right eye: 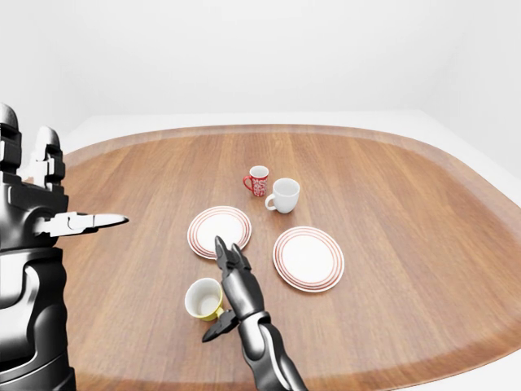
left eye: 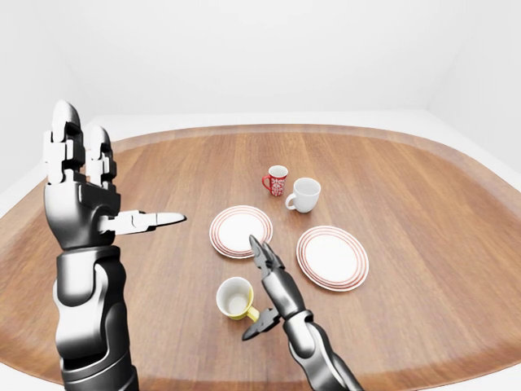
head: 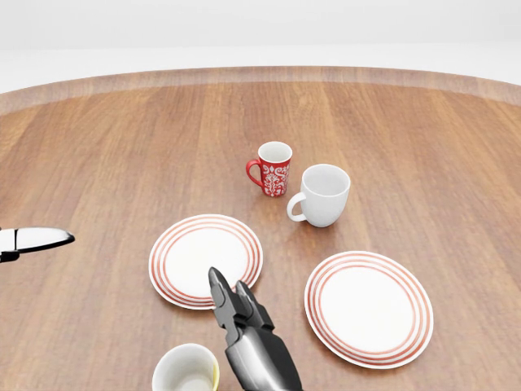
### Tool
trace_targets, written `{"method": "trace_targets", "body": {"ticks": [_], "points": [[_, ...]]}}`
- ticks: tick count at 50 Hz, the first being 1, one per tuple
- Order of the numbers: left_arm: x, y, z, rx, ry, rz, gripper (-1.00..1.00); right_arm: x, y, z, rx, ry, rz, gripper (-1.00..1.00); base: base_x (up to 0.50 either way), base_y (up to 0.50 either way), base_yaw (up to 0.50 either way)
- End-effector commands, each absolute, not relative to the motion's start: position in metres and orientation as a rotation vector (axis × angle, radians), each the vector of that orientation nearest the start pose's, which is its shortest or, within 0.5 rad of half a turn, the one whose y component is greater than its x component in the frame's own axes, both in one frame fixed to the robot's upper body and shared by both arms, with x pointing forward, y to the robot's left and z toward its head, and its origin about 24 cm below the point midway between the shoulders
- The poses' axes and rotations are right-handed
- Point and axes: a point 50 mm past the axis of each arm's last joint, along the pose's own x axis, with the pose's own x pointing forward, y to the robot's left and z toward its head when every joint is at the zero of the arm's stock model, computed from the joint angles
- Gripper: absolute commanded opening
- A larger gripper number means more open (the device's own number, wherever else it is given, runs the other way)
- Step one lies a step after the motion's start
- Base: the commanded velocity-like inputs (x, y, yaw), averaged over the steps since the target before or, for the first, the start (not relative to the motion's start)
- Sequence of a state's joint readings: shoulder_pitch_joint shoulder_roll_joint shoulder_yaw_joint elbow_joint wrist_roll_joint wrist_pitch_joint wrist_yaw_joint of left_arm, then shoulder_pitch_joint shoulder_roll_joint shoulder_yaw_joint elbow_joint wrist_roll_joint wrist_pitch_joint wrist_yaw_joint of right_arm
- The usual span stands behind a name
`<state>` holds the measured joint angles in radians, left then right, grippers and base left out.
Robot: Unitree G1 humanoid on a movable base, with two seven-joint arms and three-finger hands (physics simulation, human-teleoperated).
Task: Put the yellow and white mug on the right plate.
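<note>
The yellow and white mug (left eye: 235, 297) stands upright on the wooden table (left eye: 423, 212), mouth up, near the bottom centre of the left-eye view; it also shows in the head view (head: 186, 371). My right hand (left eye: 262, 289) is open just to the mug's right, fingers stretched toward the left plate, thumb below the mug's handle. The right plate (left eye: 332, 257) has red rings and holds nothing. My left hand (left eye: 102, 191) is open, raised upright at the left, far from the mug.
A left plate (left eye: 241, 230) with red rings lies above the mug. A red patterned mug (left eye: 277, 180) and a white mug (left eye: 304, 195) stand upright above the plates. The table's raised rim runs round its edge.
</note>
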<state>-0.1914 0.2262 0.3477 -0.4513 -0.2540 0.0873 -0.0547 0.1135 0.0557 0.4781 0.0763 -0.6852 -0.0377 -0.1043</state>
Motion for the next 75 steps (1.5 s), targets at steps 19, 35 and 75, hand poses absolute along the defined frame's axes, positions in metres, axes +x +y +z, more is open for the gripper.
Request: {"method": "trace_targets", "body": {"ticks": [19,35,75], "points": [[0.237,0.236,0.214,0.033,-0.667,0.137,1.00,0.210,-0.018,0.003,-0.614,-0.055,0.419,1.00,0.00,0.00,0.00],[0.234,0.239,0.221,0.032,-0.697,0.143,1.00,0.214,-0.014,-0.004,-0.633,-0.040,0.425,1.00,0.00,0.00,0.00],[0.230,0.239,0.226,0.029,-0.724,0.143,1.00,0.225,-0.008,-0.043,-0.740,0.101,0.396,1.00,0.00,0.00,0.00]]}}
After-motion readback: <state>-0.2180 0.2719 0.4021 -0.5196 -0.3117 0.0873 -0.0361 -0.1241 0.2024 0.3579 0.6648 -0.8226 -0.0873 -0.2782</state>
